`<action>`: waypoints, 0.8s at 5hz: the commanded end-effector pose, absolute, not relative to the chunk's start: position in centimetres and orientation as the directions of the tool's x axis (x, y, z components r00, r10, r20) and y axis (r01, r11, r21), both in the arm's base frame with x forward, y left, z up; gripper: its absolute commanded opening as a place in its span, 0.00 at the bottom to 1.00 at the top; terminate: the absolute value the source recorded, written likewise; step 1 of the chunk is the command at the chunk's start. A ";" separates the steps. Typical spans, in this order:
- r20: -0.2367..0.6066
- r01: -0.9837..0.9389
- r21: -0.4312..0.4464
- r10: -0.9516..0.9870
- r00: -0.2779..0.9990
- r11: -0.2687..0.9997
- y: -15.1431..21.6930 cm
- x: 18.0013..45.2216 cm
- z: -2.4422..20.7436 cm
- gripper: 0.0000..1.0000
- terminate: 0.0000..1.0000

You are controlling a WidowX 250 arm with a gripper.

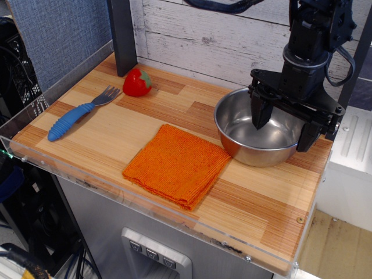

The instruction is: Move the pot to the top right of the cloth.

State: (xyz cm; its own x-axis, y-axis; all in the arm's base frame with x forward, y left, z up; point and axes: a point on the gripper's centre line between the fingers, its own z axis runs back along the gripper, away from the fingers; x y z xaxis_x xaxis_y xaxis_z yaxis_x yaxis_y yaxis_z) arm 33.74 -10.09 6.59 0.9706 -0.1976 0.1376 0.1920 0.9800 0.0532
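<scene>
We see the pot [261, 132] standing upright on the wooden tabletop [174, 110], at the far right, its near-left wall just beside the right corner of the cloth [176, 165]; whether the two touch, we cannot tell. The cloth lies flat and folded near the middle of the front edge. Above the pot hangs our hand [283, 124], its two dark fingers spread wide: the left finger [260, 114] dips over the inside of the bowl, the right one [307, 135] hangs at the pot's right rim, and it grips nothing. Far to the left, a fork with a blue ribbed handle [75, 115] lies on the wood, and a red strawberry [136, 82] sits behind it, near a dark post [122, 36]
</scene>
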 end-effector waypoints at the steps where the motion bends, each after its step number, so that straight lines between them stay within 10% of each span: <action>1: 0.155 0.122 0.013 -0.123 0.980 0.992 -10.8 33.6 7.8 1.00 0.00; 3: 0.171 0.031 0.066 -0.042 0.984 0.997 -10.8 33.7 7.7 1.00 0.00; 4: 0.195 0.013 0.049 -0.022 0.981 0.999 -10.9 33.8 7.7 1.00 1.00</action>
